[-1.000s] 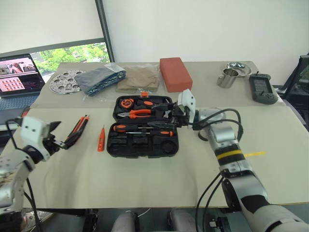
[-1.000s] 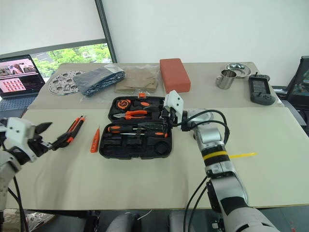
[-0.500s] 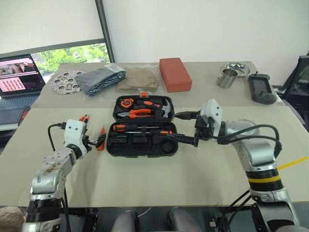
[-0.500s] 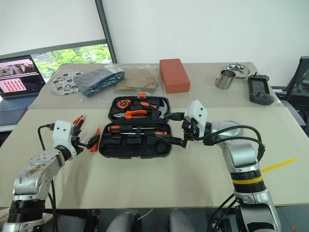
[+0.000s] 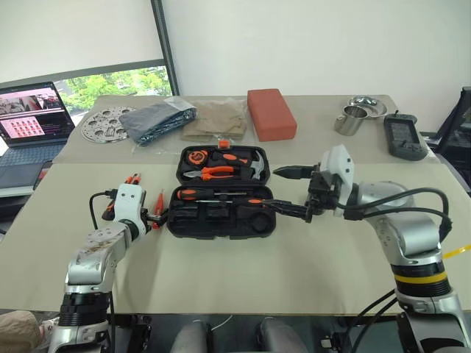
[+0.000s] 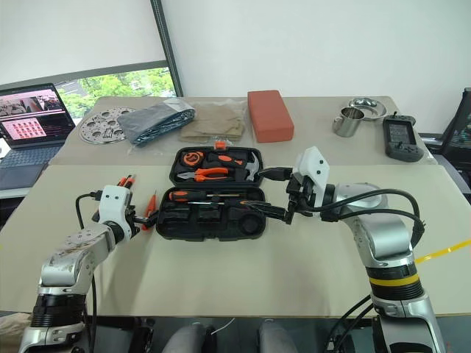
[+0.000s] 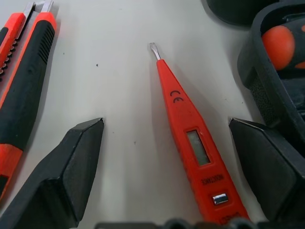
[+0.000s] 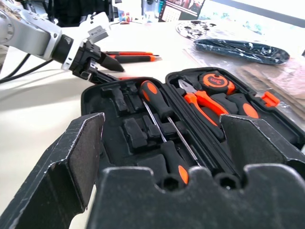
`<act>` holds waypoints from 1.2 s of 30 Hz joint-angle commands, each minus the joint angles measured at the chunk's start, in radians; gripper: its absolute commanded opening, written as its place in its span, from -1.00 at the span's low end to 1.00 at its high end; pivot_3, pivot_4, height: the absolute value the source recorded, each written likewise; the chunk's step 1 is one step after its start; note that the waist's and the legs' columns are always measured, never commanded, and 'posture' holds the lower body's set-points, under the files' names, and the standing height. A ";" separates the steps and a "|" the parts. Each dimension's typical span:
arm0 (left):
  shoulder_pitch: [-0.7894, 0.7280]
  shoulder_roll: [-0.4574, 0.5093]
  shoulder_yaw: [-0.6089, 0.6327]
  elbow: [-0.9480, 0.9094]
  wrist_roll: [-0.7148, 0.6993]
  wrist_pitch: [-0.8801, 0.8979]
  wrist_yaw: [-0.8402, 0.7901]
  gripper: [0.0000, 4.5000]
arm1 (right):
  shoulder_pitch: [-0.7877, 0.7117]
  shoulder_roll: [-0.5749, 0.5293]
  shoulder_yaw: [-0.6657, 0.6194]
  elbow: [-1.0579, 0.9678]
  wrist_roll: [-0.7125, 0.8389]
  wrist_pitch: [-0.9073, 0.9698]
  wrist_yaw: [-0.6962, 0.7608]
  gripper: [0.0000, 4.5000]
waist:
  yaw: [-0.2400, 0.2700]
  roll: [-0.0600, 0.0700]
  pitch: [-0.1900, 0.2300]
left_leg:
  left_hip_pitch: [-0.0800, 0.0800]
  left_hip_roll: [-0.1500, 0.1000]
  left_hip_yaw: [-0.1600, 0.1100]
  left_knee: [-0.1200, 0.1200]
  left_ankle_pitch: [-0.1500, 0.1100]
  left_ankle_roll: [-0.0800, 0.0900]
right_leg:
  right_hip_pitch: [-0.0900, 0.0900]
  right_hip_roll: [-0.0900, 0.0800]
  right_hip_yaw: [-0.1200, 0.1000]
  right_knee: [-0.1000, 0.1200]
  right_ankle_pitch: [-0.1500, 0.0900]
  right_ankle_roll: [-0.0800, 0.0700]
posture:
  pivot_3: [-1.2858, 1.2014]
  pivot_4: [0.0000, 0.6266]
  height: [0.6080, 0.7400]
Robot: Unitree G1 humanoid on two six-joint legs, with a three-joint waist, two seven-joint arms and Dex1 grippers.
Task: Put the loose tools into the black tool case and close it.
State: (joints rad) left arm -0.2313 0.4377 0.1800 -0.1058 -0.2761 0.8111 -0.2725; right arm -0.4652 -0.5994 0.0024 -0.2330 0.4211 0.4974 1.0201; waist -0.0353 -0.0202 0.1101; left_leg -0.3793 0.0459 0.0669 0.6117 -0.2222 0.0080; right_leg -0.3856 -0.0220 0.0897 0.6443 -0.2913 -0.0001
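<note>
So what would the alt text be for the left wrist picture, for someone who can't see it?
An orange pen-sized tester with a small display and a metal tip lies on a pale table between the two open black fingers of the left gripper. Orange-and-black handled tools lie to one side, and the edge of the black tool case to the other.

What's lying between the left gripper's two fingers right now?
The orange pen-sized tool lies on the bare table between the left gripper's open fingers, untouched, as the left wrist view shows. Nothing else sits in that gap.
</note>
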 commanded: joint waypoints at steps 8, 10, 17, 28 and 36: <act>0.007 -0.010 -0.003 0.011 0.005 0.006 0.005 -0.79 | -0.018 -0.015 -0.033 -0.048 0.070 0.016 -0.012 1.00 | 0.006 0.000 0.000 | 0.000 -0.001 0.000 0.000 0.000 0.000 | 0.000 -0.001 0.000 0.000 0.000 0.001 | 0.03 -0.52 1.00; 0.000 -0.011 0.001 0.025 0.008 -0.013 0.005 -0.79 | -0.027 -0.011 -0.027 -0.043 0.070 0.018 -0.011 1.00 | 0.010 0.000 0.000 | 0.000 -0.001 0.000 0.000 0.000 0.000 | 0.000 -0.001 0.000 0.000 0.000 0.001 | 0.03 -0.52 1.00; -0.007 0.012 0.032 0.048 0.029 -0.087 0.012 -0.79 | -0.042 0.005 -0.030 -0.067 0.112 0.049 -0.013 1.00 | 0.017 0.000 0.000 | 0.001 0.000 0.000 0.000 0.000 0.000 | 0.000 0.000 0.001 0.001 0.000 0.001 | 0.03 -0.52 1.00; -0.211 0.153 -0.082 0.100 -0.002 -0.567 -0.482 -0.79 | -0.007 -0.081 -0.064 -0.060 0.183 0.095 0.032 1.00 | 0.028 -0.001 0.000 | -0.005 -0.001 0.001 0.000 0.000 0.000 | -0.001 -0.002 -0.003 -0.003 0.000 0.001 | 0.03 -0.52 1.00; -0.396 0.260 -0.328 0.328 0.049 -0.746 -0.977 -0.79 | 0.083 -0.144 -0.108 -0.073 0.160 0.057 0.018 1.00 | 0.017 0.001 0.000 | -0.005 -0.001 0.002 -0.001 0.000 0.000 | -0.002 0.002 -0.003 -0.006 -0.001 0.001 | 0.03 -0.52 1.00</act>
State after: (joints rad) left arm -0.5903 0.6782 -0.1263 0.1974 -0.2369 0.1022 -1.1738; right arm -0.3827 -0.7299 -0.0619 -0.2771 0.5818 0.5876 1.0411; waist -0.0181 -0.0195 0.1102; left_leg -0.3845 0.0450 0.0691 0.6107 -0.2220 0.0081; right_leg -0.3875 -0.0193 0.0871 0.6388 -0.2920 0.0011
